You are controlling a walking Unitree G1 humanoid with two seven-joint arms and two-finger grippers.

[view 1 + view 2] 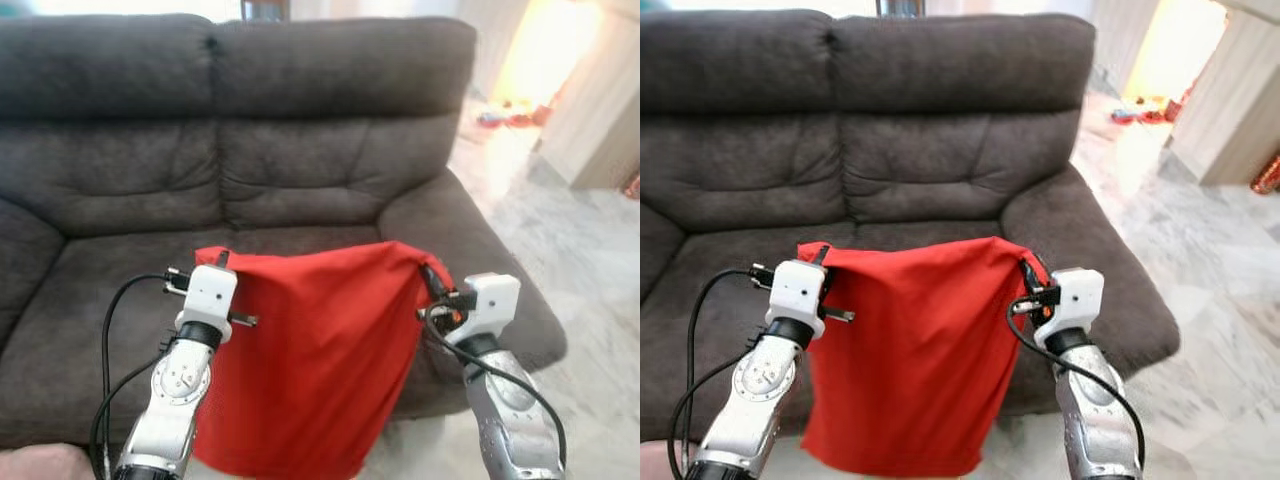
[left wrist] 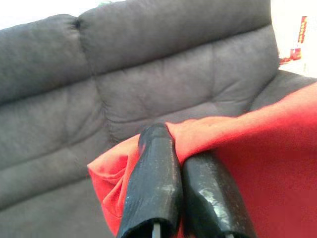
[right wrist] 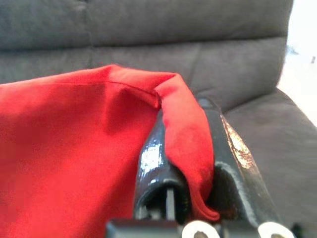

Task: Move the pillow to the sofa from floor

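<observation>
The red pillow (image 1: pixel 310 350) is off the floor and hangs slack like an empty cover between the two claws, its top edge stretched level in front of the dark grey sofa (image 1: pixel 300 130), its lower edge dangling below the seat front. The left claw (image 1: pixel 215 262) pinches the pillow's upper left corner; in the left wrist view its two black fingers (image 2: pixel 153 188) are pressed together with a fold of red cloth caught between them. The right claw (image 1: pixel 428 272) holds the upper right corner, and the right wrist view shows cloth draped over and nipped between its fingers (image 3: pixel 233 163). So the pick-up looks done and the carry has brought the pillow right up to the sofa, facing the seat cushions. What remains, as I judge it, is to lift it over the seat, lay it down, and let both claws release.
</observation>
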